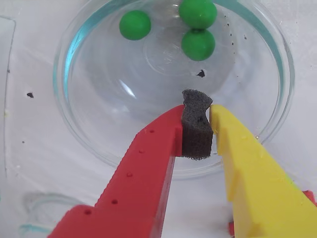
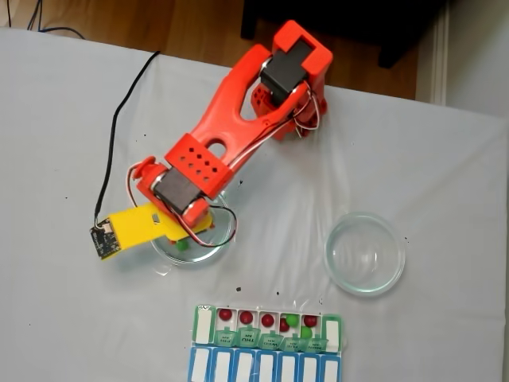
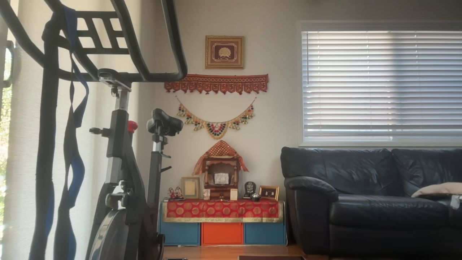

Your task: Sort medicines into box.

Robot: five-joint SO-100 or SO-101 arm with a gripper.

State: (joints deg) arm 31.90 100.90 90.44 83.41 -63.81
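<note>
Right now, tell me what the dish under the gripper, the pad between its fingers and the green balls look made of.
Dish: clear, glossy, probably glass or hard plastic; it shows bright glints and a greenish rim. Pad: dark open-pored foam, matte and grainy, sitting in the gripper. Green balls: smooth, opaque, slightly shiny, likely plastic or a coated candy; the look leaves it open.

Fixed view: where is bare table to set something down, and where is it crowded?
Free: the cloth left of the pill organizer, and between the empty dish and the arm's base. Crowded: around the gripper over the left dish.
</note>
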